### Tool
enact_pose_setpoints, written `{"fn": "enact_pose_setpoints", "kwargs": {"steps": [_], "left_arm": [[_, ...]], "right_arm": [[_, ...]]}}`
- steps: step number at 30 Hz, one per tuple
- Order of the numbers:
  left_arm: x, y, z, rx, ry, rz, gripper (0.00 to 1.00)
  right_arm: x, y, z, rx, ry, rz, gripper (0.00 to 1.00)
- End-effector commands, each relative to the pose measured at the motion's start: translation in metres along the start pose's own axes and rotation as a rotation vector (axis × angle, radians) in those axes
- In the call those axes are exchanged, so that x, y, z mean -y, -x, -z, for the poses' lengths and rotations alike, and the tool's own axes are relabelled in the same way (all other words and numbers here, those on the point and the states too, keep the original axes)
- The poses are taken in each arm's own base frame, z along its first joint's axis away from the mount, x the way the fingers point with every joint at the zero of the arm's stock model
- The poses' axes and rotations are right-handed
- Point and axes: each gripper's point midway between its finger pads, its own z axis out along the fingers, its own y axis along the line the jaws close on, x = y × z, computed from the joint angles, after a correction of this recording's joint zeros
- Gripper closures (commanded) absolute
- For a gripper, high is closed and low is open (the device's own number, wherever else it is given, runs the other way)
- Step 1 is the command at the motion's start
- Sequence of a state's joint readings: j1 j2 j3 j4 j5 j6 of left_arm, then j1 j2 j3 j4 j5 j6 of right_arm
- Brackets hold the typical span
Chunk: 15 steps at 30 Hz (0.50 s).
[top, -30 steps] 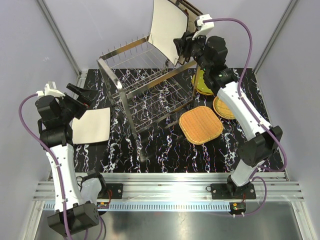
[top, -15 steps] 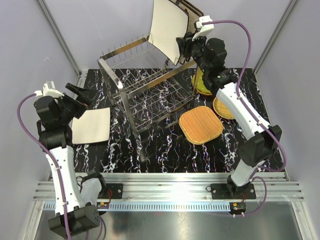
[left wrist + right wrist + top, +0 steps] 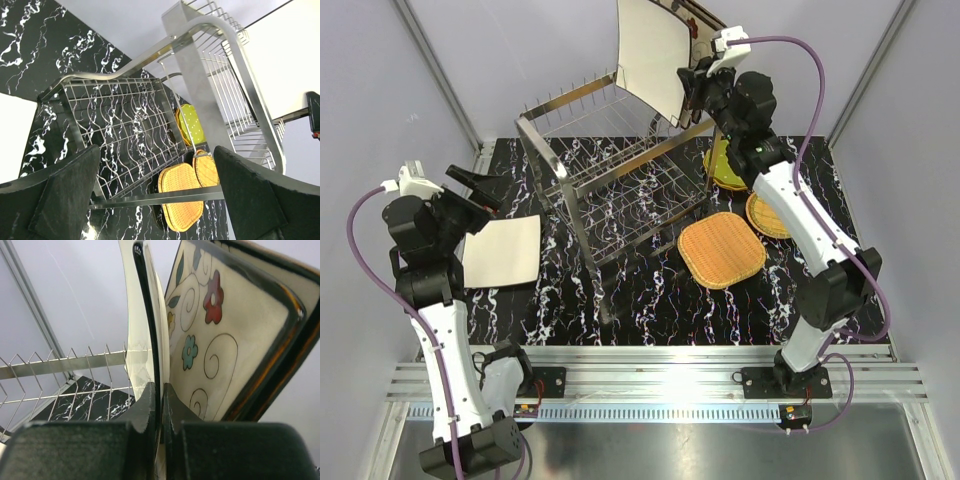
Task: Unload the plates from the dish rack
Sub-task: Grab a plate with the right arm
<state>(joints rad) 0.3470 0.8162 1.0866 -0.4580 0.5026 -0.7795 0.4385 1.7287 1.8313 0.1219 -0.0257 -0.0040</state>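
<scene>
The chrome wire dish rack (image 3: 610, 170) stands mid-table. My right gripper (image 3: 692, 88) is shut on the right edge of a large cream square plate (image 3: 650, 50) and holds it upright above the rack's top right corner. In the right wrist view the fingers (image 3: 150, 400) pinch that plate's rim (image 3: 145, 315), and the flower-patterned plate (image 3: 220, 340) stands just behind it. My left gripper (image 3: 470, 190) is open and empty, left of the rack, above another cream plate (image 3: 503, 250) lying flat on the table. The left wrist view looks through the rack (image 3: 200, 75).
A wicker plate (image 3: 721, 249) lies right of the rack, a second one (image 3: 765, 215) behind it, and orange and green dotted plates (image 3: 720, 165) are stacked by the rack's right end. Grey walls enclose the table; an aluminium rail runs along the near edge.
My right gripper has closed on the cream plate. My left arm has risen slightly.
</scene>
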Motion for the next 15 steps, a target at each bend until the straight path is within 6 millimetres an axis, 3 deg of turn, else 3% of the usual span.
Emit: {"fn": "enact_pose_setpoints", "kwargs": {"steps": [1, 3, 9, 14, 15], "left_arm": [[0.032, 0.017, 0.010, 0.055, -0.096, -0.048, 0.01], [0.034, 0.017, 0.012, 0.060, -0.102, -0.054, 0.01], [0.037, 0.017, 0.016, 0.072, -0.113, -0.061, 0.01], [0.039, 0.016, 0.018, 0.074, -0.121, -0.065, 0.01], [0.040, 0.016, 0.018, 0.074, -0.122, -0.066, 0.01]], "right_arm": [[0.000, 0.113, 0.009, 0.293, 0.037, 0.035, 1.00], [0.001, 0.129, 0.011, 0.324, 0.042, 0.033, 1.00], [-0.001, 0.145, 0.017, 0.352, 0.080, 0.000, 1.00], [-0.002, 0.134, 0.021, 0.313, 0.093, -0.017, 1.00], [-0.001, 0.117, 0.019, 0.278, 0.091, -0.012, 1.00]]}}
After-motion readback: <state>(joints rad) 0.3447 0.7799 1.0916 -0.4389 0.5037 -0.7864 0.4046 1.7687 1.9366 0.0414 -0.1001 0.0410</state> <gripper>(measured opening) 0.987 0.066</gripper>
